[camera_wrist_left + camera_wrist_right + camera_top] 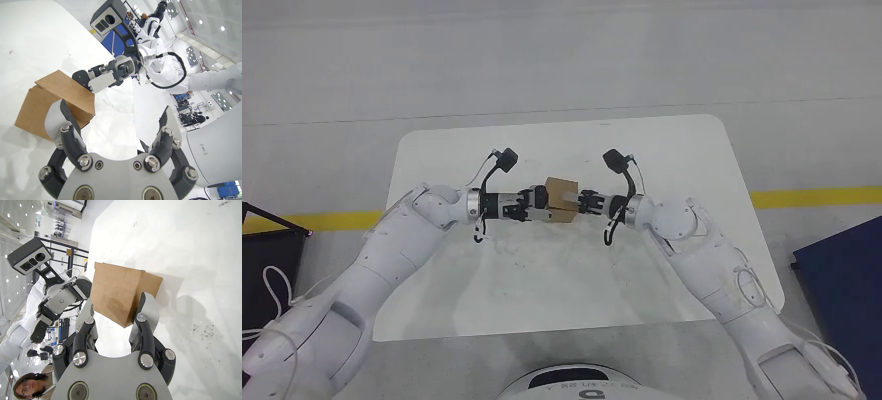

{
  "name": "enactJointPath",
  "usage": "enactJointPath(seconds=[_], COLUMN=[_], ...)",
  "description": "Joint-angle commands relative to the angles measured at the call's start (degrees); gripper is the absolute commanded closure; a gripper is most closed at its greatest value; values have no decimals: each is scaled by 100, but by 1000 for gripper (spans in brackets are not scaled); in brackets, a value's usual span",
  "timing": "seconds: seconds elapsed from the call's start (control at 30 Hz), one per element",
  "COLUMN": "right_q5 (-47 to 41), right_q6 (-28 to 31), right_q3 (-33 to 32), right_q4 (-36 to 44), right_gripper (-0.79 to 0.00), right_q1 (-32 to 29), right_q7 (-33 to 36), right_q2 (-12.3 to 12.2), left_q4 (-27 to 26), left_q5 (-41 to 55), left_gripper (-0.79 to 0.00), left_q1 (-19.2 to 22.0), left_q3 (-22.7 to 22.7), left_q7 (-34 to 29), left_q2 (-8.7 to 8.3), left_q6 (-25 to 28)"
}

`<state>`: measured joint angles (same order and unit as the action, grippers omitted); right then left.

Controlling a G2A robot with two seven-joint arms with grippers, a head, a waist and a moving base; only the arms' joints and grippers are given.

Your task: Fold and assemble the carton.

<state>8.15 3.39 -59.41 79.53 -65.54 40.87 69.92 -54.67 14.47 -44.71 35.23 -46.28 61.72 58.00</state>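
A small brown carton [561,193] sits near the middle of the white table [662,280], between my two arms. My right gripper [117,300] is part open around one corner of the carton [115,291], a finger on each side of a wall. The left wrist view shows that same gripper [90,83] at the carton's [47,106] upper panel. My left gripper [114,106] stands open at the carton's opposite side. One of its fingers [64,113] rests against the cardboard and the other is free. From above, the left gripper [532,202] and right gripper [585,203] face each other.
The table's far edge [562,135] lies close behind the carton. On the floor are a yellow line [812,196], a black frame [267,225] at the left and a dark blue object [847,290] at the right.
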Motion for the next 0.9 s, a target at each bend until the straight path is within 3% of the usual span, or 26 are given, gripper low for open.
enactJointPath(seconds=[0.0, 0.77, 0.87], right_q5=[-8, 161, 216], right_q6=[4, -59, -85], right_q3=[-10, 36, 50], right_q4=[12, -19, -19], right_gripper=[-493, -440, -397], right_q1=[-9, 18, 25], right_q7=[3, -21, -37], right_q2=[-3, -3, -2], left_q4=[20, -80, 59], left_q5=[-10, -203, -161], left_gripper=[-785, -785, -785], left_q1=[-13, -87, -34], left_q3=[31, 232, 154], left_q7=[0, 0, 0], left_q2=[-4, -44, -17], left_q6=[0, 0, 0])
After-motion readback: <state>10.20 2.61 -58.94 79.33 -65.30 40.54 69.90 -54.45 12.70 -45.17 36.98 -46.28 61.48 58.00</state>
